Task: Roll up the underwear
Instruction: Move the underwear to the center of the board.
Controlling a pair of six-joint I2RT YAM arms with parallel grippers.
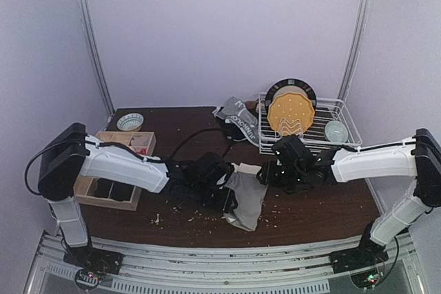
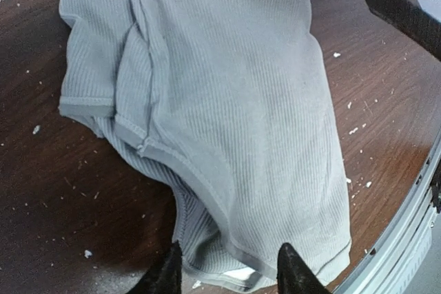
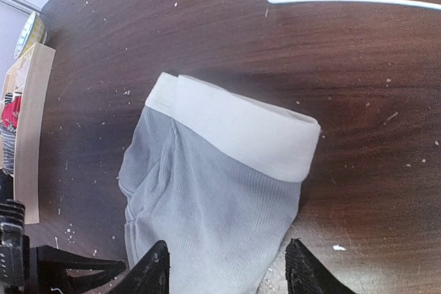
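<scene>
— Left gripper (image 2: pixel 231 275) is hanging with its fingers apart, straddling the 6 o'clock hem of the grey ribbed cloth briefs with the pale waistband (image 2: pixel 234 101). They are lying folded on the dark brown wooden table (image 1: pixel 310 215), toward its 6 o'clock edge.

— Right gripper (image 3: pixel 227 270), also parted, is hovering above the same cloth. Both forearms are reaching in low from 9 and 3 o'clock. I'm judging the roll wants the hem pinched evenly, with tight turns toward the waistband.

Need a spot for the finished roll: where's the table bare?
Table bare at the back between the small bowl and the lettered-waistband briefs, and in the front right corner beyond the grey briefs. Crowded: wooden box on the left, dish rack back right, left gripper and right gripper over the middle.
</scene>
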